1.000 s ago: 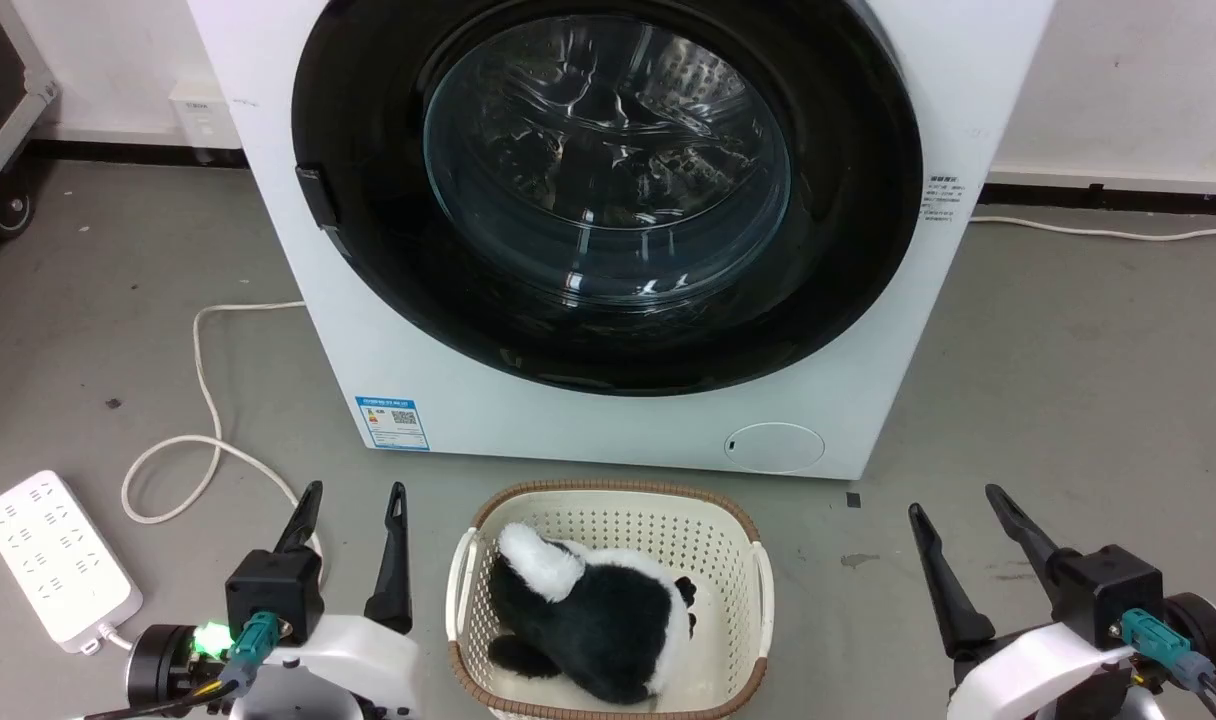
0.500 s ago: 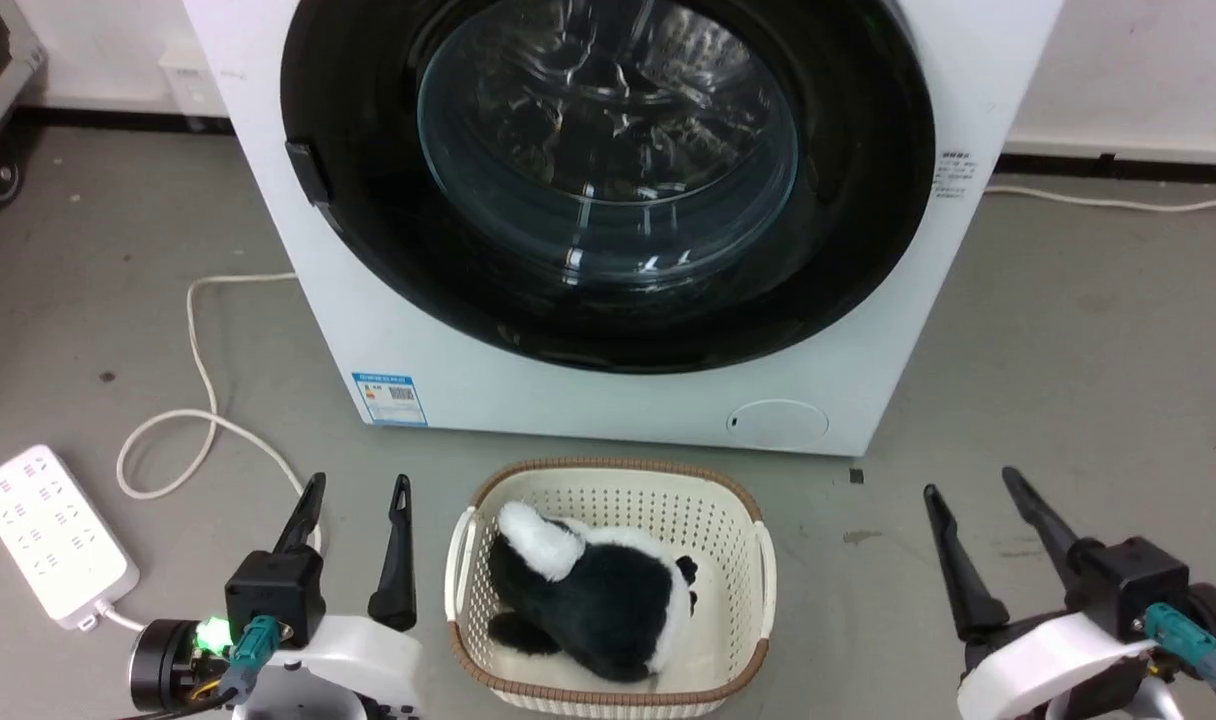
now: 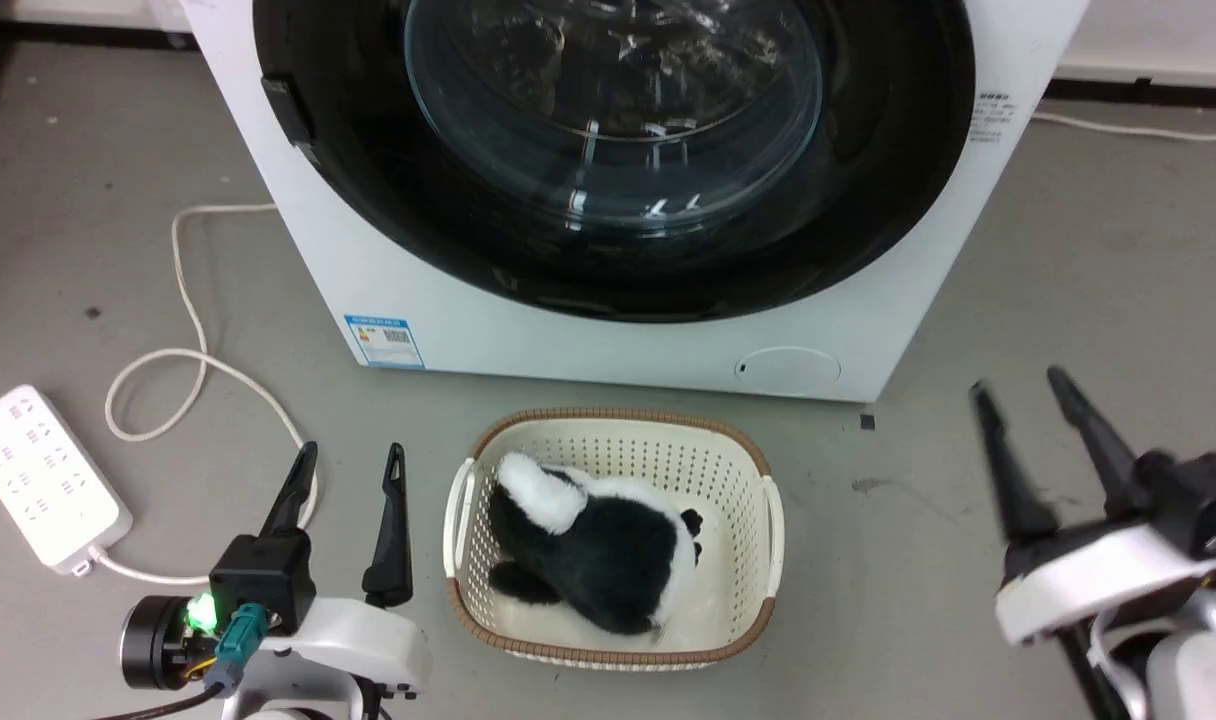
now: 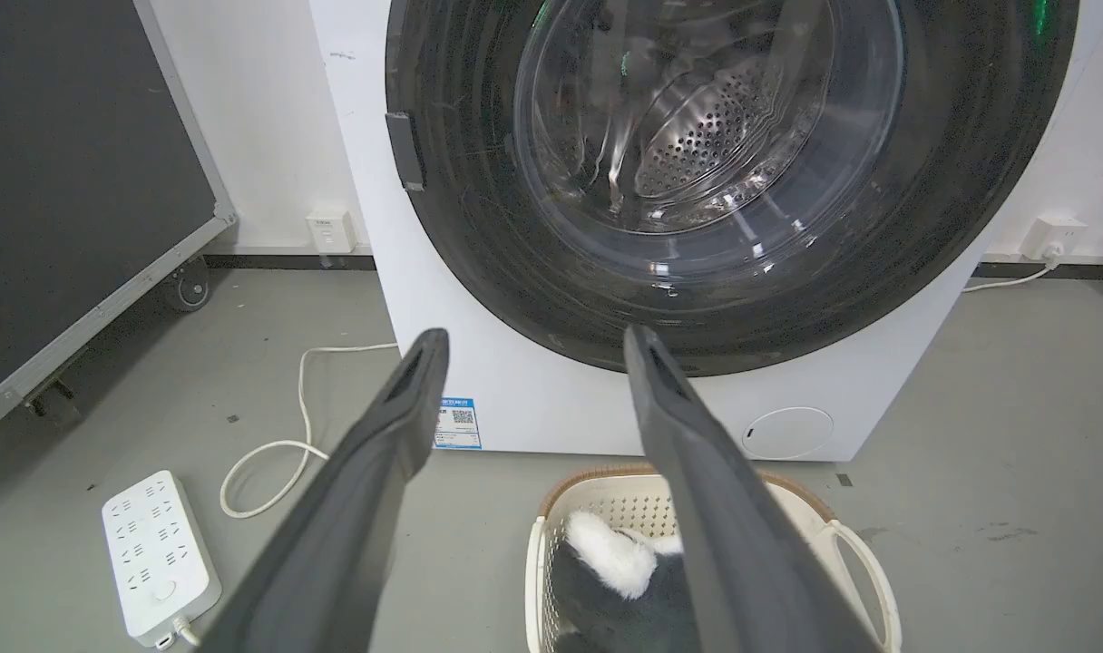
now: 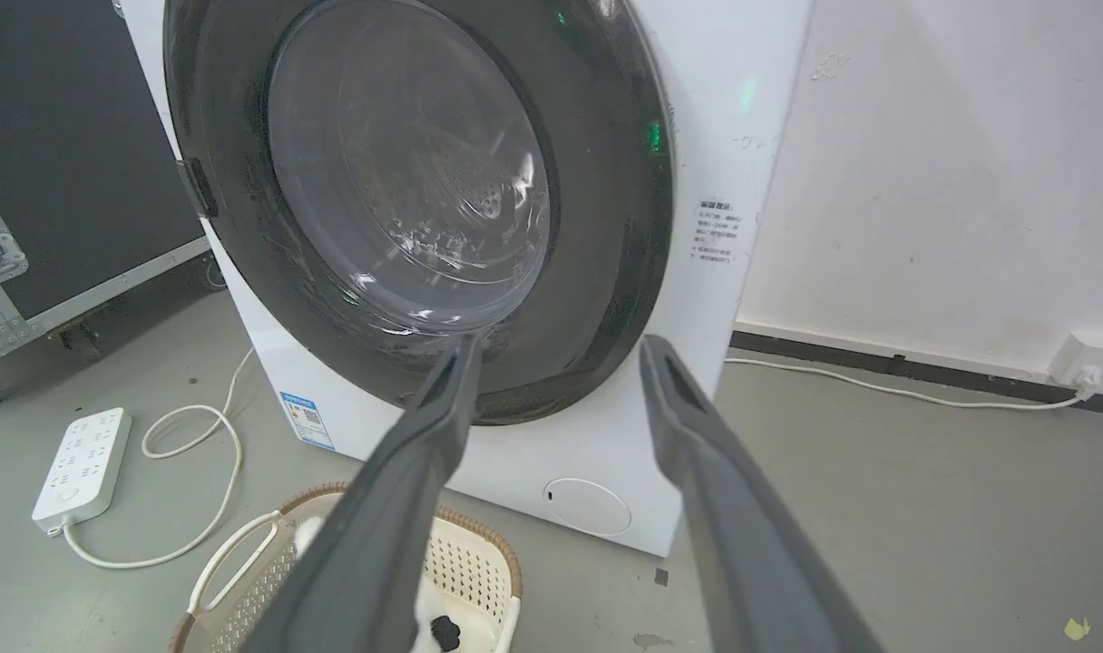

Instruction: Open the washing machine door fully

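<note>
I count one white front-loading washing machine (image 3: 588, 345) standing on the grey floor (image 3: 968, 300). Its one washing machine door (image 3: 608, 150), a very large round glossy black disc with a bulging clear glass bowl at its centre, lies flush against the front and is closed. A single dark latch block (image 3: 286, 108) sits on the door's left edge. Through the glass in the left wrist view I can make out the perforated steel drum (image 4: 706, 136). Low on the front panel there is one small round white flap (image 3: 788, 366) at the right and one blue label sticker (image 3: 383, 342) at the left. Just in front of the machine stands one cream perforated plastic basket with a brown woven rim (image 3: 618, 412), and inside it lies one black and white plush toy (image 3: 598, 550). One white power strip (image 3: 38, 480) lies on the floor at the far left. I have two tools in sight. The left tool (image 3: 353, 450) is beside the basket at the lower left, its two long dark fingers spread with nothing between them. The right tool (image 3: 1017, 383), blurred, is at the lower right, also spread wide and empty. Both are well apart from the door, and both wrist cameras look along their fingers at it. The left wrist view also takes in one black flight case with metal edging (image 4: 62, 181) and two white wall sockets, one on each side of the machine.
</note>
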Available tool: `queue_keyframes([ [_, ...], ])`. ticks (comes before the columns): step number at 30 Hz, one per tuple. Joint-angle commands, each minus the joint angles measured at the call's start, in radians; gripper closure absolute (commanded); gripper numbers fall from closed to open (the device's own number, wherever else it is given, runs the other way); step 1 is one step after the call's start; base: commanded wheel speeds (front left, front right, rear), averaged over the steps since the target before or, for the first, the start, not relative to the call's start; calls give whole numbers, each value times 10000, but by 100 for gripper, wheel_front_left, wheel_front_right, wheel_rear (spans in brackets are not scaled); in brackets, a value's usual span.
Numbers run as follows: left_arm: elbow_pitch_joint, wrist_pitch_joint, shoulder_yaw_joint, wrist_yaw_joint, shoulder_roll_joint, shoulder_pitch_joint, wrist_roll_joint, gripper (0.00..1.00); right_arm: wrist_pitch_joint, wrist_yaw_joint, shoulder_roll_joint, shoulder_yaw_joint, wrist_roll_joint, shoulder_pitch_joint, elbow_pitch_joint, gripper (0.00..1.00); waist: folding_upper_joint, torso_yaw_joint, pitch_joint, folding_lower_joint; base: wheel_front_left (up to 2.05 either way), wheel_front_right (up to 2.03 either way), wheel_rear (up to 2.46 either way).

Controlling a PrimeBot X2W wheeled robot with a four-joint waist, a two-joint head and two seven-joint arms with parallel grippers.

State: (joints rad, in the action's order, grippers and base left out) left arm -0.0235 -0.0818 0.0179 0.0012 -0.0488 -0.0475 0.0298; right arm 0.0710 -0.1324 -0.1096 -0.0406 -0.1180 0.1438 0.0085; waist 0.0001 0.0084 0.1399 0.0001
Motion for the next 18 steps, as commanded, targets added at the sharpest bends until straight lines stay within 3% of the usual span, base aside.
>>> queue_keyframes([
  [1, -44, -120, -14, 49, -5, -237, 53, 0, -13, 6, -141, -98, -192, 352, 31, 100, -1, 4, 110, -1, 0, 0, 0],
  [18, -142, -475, -75, 31, -7, -433, 118, 0, -1148, 8, -191, -1579, -2419, 2645, 847, 100, -1, 85, 750, -1, 0, 0, 0],
])
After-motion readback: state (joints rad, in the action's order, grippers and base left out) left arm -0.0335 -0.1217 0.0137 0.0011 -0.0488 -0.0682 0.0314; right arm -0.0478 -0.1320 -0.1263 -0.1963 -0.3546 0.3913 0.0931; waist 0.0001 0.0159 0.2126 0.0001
